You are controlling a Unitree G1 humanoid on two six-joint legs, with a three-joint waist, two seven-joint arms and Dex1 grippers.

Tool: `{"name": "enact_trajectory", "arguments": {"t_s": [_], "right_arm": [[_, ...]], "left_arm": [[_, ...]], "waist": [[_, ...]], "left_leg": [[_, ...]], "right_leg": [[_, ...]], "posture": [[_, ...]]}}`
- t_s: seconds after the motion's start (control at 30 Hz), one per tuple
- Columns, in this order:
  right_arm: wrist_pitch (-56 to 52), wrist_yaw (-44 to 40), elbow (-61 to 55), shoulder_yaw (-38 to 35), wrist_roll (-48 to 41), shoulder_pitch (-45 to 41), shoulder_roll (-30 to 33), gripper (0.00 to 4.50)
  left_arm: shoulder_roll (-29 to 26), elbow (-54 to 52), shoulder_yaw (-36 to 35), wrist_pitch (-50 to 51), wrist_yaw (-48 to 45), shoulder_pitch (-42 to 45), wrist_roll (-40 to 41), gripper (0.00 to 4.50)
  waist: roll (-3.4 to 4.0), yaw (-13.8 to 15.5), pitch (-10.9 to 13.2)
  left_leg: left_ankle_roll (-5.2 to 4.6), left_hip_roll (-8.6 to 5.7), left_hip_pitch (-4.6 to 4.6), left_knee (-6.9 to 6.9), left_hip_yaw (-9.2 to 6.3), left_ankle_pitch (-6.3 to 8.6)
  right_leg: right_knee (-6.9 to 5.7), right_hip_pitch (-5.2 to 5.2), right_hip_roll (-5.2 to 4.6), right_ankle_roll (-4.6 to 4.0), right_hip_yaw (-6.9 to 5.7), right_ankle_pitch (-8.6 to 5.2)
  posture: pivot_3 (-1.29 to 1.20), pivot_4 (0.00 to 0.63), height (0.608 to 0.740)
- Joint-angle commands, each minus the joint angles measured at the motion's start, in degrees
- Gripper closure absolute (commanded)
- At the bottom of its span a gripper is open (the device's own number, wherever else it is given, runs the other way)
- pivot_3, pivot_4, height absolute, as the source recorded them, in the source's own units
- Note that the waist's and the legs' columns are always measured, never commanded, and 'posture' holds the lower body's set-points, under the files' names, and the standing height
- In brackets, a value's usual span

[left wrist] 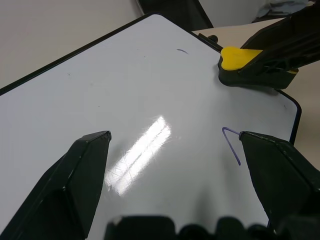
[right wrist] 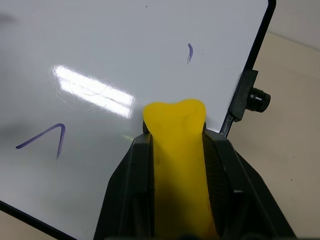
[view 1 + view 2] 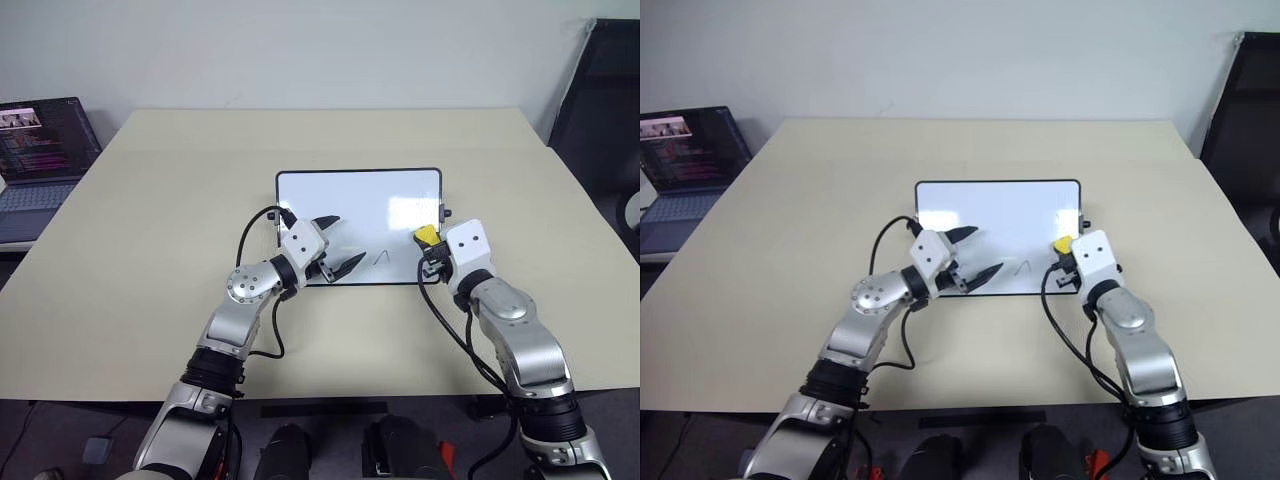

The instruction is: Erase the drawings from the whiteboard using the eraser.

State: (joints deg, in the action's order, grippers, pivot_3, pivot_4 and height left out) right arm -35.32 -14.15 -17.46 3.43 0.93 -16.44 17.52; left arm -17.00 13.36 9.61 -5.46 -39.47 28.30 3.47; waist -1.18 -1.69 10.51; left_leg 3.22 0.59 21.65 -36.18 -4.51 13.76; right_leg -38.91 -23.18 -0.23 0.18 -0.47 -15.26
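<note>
1. Beige and broad, the matte tabletop (image 3: 150, 230) runs out to a pale wall at 12 o'clock, with wide bare stretches at 9 and 3 o'clock of the work area.
2. At the table's middle lies the small glossy white whiteboard with a thin black frame and rounded corners (image 3: 360, 200); a small black knob (image 2: 260, 97) sticks out from its short edge at 3 o'clock.
3. Two of the drawings show: a thin dark angled stroke (image 2: 47, 136) near the board's 6 o'clock edge, and a short curved tick (image 2: 189, 51) nearer the 3 o'clock edge.
4. The right gripper (image 3: 432, 255) is clamped on the bright yellow block eraser with a black part (image 2: 177, 150), whose tip sits at the board's surface close to the 3 o'clock frame, just beside the knob and between the two marks.
5. The left gripper (image 3: 335, 245) hovers over the board's 7 o'clock corner with its black fingers (image 1: 75, 175) spread wide and nothing between them; the angled stroke lies just off one fingertip.
6. An open dark laptop (image 3: 40, 150) rests beyond the table's 9 o'clock edge, well apart from the board.
7. A dark chair (image 3: 600, 90) stands past the 2 o'clock corner.
</note>
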Motion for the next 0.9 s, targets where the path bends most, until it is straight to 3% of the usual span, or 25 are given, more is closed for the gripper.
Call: {"name": "enact_trajectory", "arguments": {"t_s": [0.03, 0.3, 0.5, 0.9], "right_arm": [[0.7, 0.7, 1.4, -1.2, -0.4, -1.5, -0.9, 3.48], [9.7, 3.5, 10.8, -2.0, 0.8, -11.9, -2.9, 3.48], [8.9, 4.4, 17.6, -1.6, 1.7, -16.3, -2.4, 3.48], [0.1, 0.7, 5.7, 0.6, 0.8, -5.6, -1.4, 3.48]], "left_arm": [[0.0, -1.7, -0.4, -1.0, -0.2, 0.9, 0.4, 0.00], [0.6, -1.1, -0.1, -1.5, -0.3, 1.2, 0.2, 0.00], [0.2, -1.8, -0.5, -1.4, -0.1, 0.9, 0.2, 0.00], [-0.4, -3.8, -0.7, -0.6, 0.6, -0.6, 0.2, 0.00]], "waist": [[0.00, -0.1, 0.0], [-0.01, -0.1, 0.0], [0.00, -0.1, 0.0], [-0.01, -0.1, 0.0]], "left_leg": [[0.00, 0.00, 0.00, 0.00, 0.00, 0.00], [-0.05, 0.03, 0.03, 0.05, 0.07, -0.03], [-0.05, -0.01, 0.15, 0.10, 0.10, -0.03], [-0.07, 0.03, 0.03, 0.04, 0.04, -0.04]], "right_leg": [[0.00, 0.00, 0.00, 0.00, 0.00, 0.00], [0.05, -0.07, 0.06, -0.02, 0.02, 0.08], [0.21, -0.12, 0.00, -0.04, 0.03, 0.08], [0.04, -0.04, 0.01, -0.04, 0.05, 0.08]], "posture": [[0.00, 0.150, 0.740], [0.00, 0.150, 0.740], [0.00, 0.150, 0.740], [0.00, 0.150, 0.740]]}}
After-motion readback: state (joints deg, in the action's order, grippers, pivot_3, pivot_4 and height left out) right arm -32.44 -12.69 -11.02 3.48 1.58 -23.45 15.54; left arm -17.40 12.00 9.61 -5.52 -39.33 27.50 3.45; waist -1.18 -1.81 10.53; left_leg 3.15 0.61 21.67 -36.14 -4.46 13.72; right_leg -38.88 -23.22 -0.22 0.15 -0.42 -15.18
